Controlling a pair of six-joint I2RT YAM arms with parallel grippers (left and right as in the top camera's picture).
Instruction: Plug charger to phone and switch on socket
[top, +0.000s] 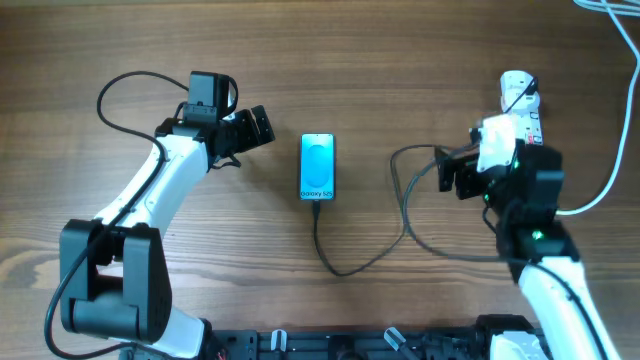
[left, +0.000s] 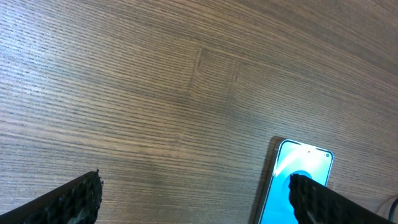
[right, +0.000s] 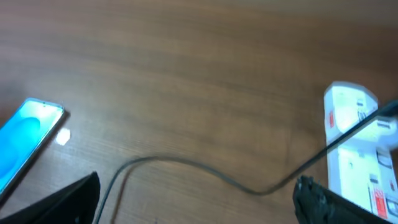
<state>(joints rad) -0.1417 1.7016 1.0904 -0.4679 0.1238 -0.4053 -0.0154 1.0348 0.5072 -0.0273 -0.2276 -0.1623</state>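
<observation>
The phone (top: 317, 167) lies flat at the table's middle, its cyan screen lit. The thin black charger cable (top: 340, 268) runs from the phone's near end, loops toward the front and curves right and up toward the white socket (top: 518, 92), which the right arm partly covers. My left gripper (top: 255, 128) is open and empty, just left of the phone. In the left wrist view the phone (left: 295, 180) lies by the right finger of the left gripper (left: 196, 196). My right gripper (top: 450, 172) is open and empty, above the cable (right: 205, 171), with the socket (right: 351, 143) to its right and the phone (right: 25, 140) at far left.
A thick white lead (top: 620, 120) runs from the socket area up to the table's far right corner. The left arm's thick black cable (top: 120, 90) arcs over the far left of the wooden table (top: 400, 60). The arm bases stand along the front edge.
</observation>
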